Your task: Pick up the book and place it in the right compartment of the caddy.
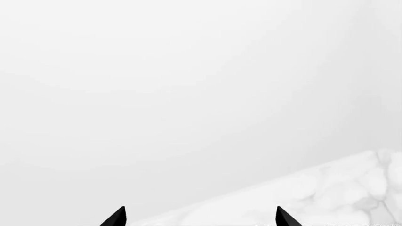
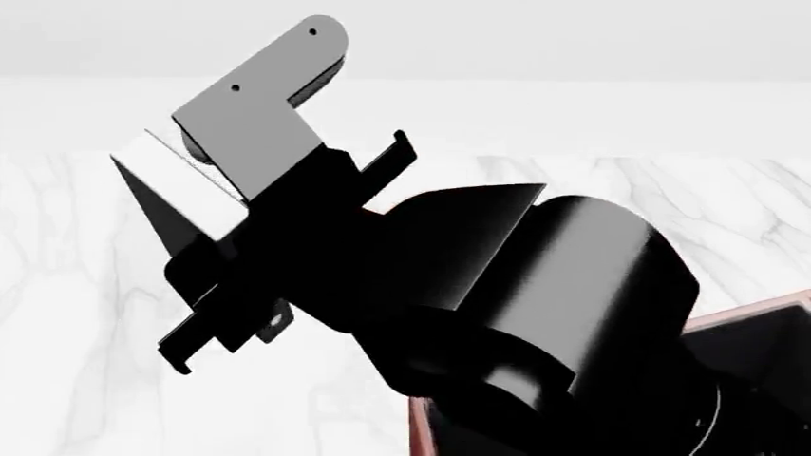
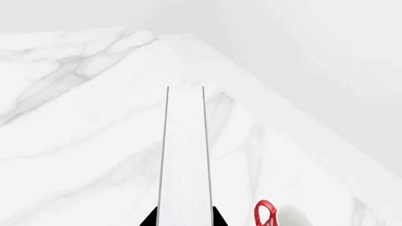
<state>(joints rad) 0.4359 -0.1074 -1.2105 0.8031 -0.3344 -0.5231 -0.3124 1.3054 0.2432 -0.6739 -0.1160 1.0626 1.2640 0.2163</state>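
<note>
My right gripper (image 3: pixel 185 217) is shut on the book (image 3: pixel 185 150). Its white page edges run straight out between the two black fingertips, with thin dark covers on each side. In the head view the right arm fills the middle and holds the book (image 2: pixel 162 204) raised above the marble table, black cover and white edge showing at the upper left. Only a corner of the reddish-brown caddy (image 2: pixel 761 310) shows at the lower right, mostly hidden behind the arm; its compartments cannot be made out. My left gripper (image 1: pixel 201 217) is open, with nothing between its fingertips.
The white marble table (image 3: pixel 75 141) lies below the held book, its far corner and edges meeting a plain pale wall. The red handle of a mug (image 3: pixel 264 214) shows beside the right gripper. The left wrist view shows mostly wall and a strip of marble table (image 1: pixel 339 193).
</note>
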